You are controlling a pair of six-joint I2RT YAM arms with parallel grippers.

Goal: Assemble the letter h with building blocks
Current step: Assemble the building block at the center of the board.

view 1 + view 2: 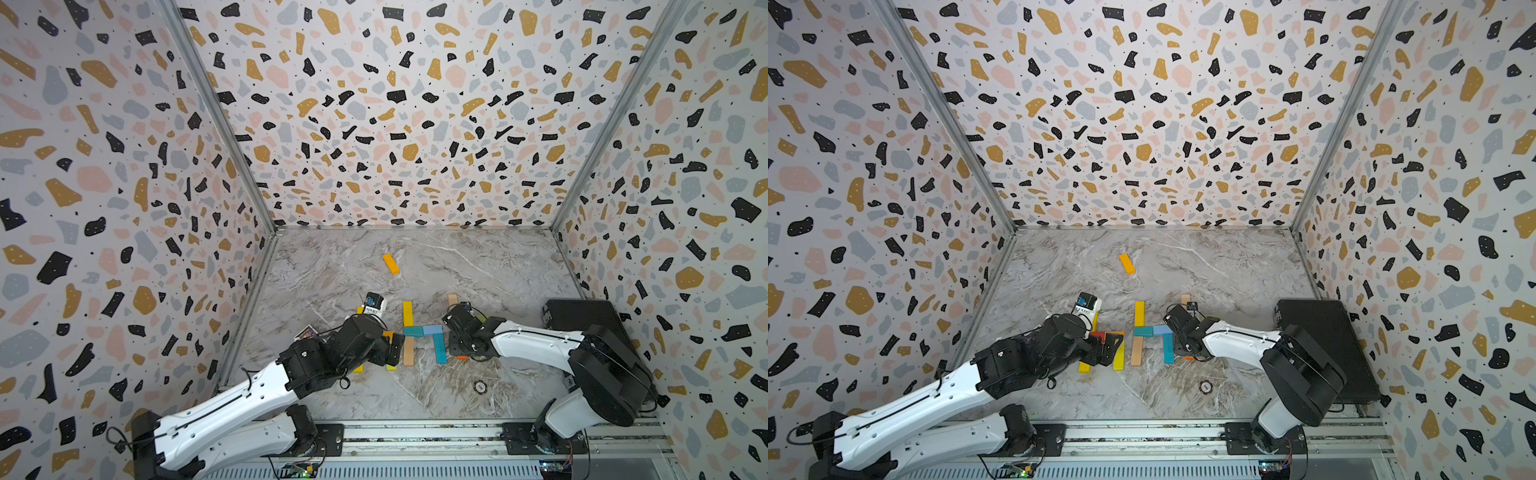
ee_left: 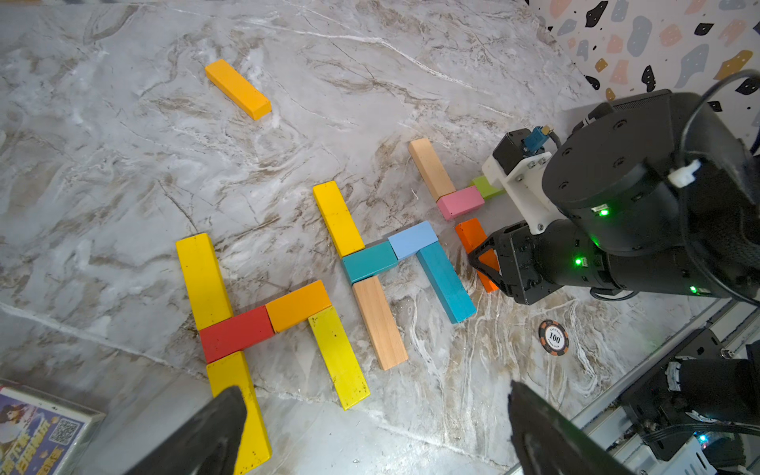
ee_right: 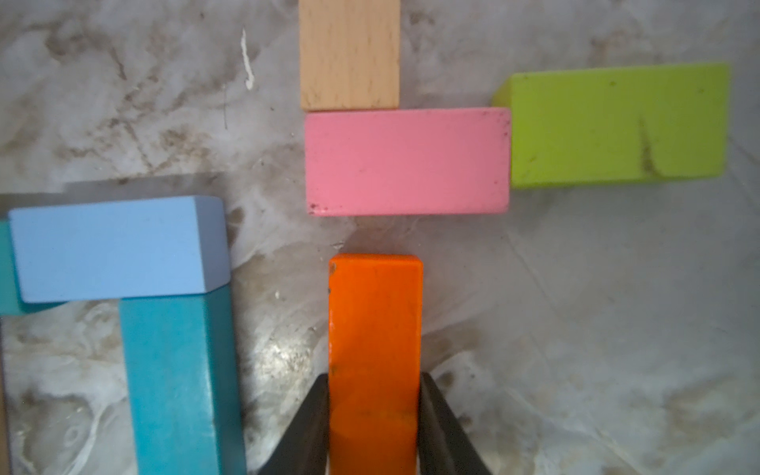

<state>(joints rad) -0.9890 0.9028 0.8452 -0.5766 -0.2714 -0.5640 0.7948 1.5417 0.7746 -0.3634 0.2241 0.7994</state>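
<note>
Three groups of building blocks lie side by side. A yellow, red and orange group (image 2: 236, 333) lies under my left gripper (image 2: 374, 390), which hangs open above it, holding nothing. The middle group has a yellow bar (image 1: 407, 312), teal block (image 1: 413, 331), light blue block (image 1: 432, 330), teal bar (image 1: 440, 348) and wooden bar (image 1: 409, 351). Beside it, a wooden bar (image 3: 349, 53) meets a pink block (image 3: 407, 162), with a green block (image 3: 617, 123) next to it. My right gripper (image 3: 375, 376) is shut on an orange bar (image 3: 375, 312), its end a short gap from the pink block.
A loose orange-yellow bar (image 1: 390, 263) lies alone toward the back. A poker chip (image 1: 480, 387) sits in front of the blocks. A black case (image 1: 582, 316) stands by the right wall. A printed card box (image 2: 41, 432) lies under the left arm.
</note>
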